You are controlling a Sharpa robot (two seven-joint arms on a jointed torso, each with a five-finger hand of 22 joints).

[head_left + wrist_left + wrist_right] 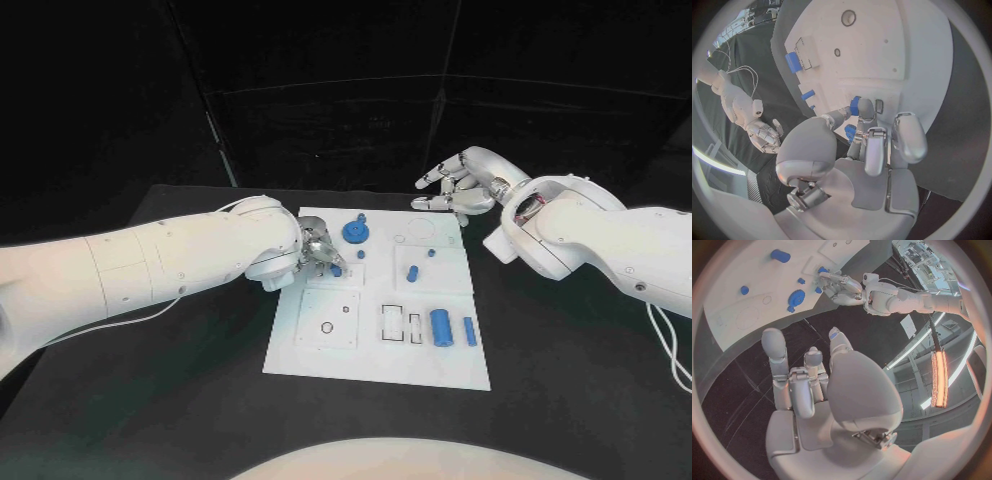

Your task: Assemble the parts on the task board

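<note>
Left hand (320,250) sits low over the left-middle of the white rectangular task board (378,365), fingertips (865,107) pinched on a small blue cylindrical peg (855,105) above the board surface; the left wrist view shows the peg between thumb and finger, other fingers curled behind. Right hand (459,182) hovers off the board's far right corner above the black table (173,400), fingers apart, holding nothing. Other blue parts on the board: a round blue disc with a knob (358,234) near the far edge, a short blue pin (413,272) mid-board, two larger blue cylinders (441,326) lying near the right edge. Likely step: seating the pinched peg in its hole. To do it well: keep the peg upright, line up over the hole before pressing, push straight down, release only once it seats, don't drag sideways into nearby pieces.
</note>
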